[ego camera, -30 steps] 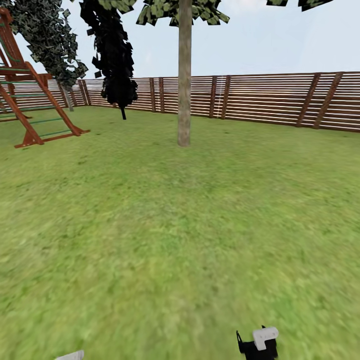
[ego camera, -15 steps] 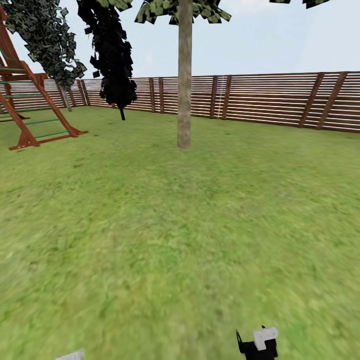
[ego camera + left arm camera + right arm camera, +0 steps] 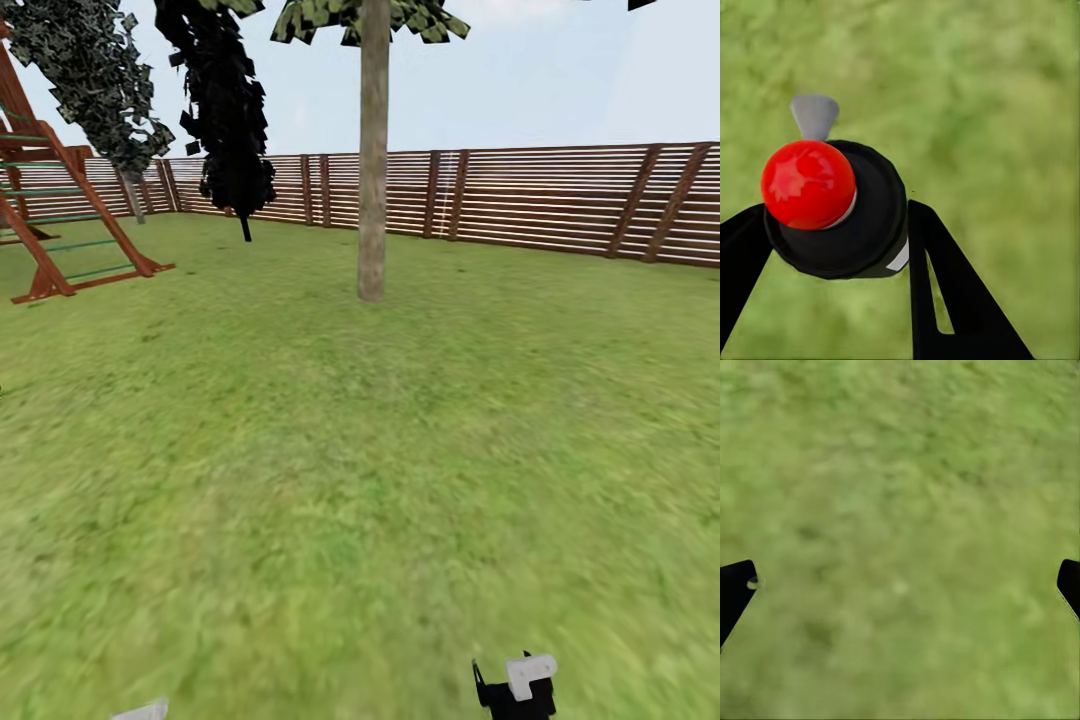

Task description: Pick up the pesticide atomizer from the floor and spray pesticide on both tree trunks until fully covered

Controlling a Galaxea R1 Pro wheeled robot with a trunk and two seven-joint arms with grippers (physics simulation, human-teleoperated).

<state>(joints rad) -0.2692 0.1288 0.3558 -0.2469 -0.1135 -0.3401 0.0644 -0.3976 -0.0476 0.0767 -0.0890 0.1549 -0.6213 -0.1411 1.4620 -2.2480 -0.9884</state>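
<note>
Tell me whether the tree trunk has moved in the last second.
No. The tree trunk and the fence behind it shifted together, down and slightly right, so the camera moved.

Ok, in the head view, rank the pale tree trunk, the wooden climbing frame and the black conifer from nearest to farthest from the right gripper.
1. Pale tree trunk, straight ahead of the right gripper.
2. Wooden climbing frame, far left.
3. Black conifer, back by the fence.

The left tool (image 3: pixel 832 225) points down, its two black fingers (image 3: pixel 945 292) closed against the black body of a sprayer (image 3: pixel 844 214) with a red knob. The right tool (image 3: pixel 900 585) also points down, its fingers (image 3: pixel 735 592) spread wide with nothing between them. In the head view its wrist sits at about five o'clock.
</note>
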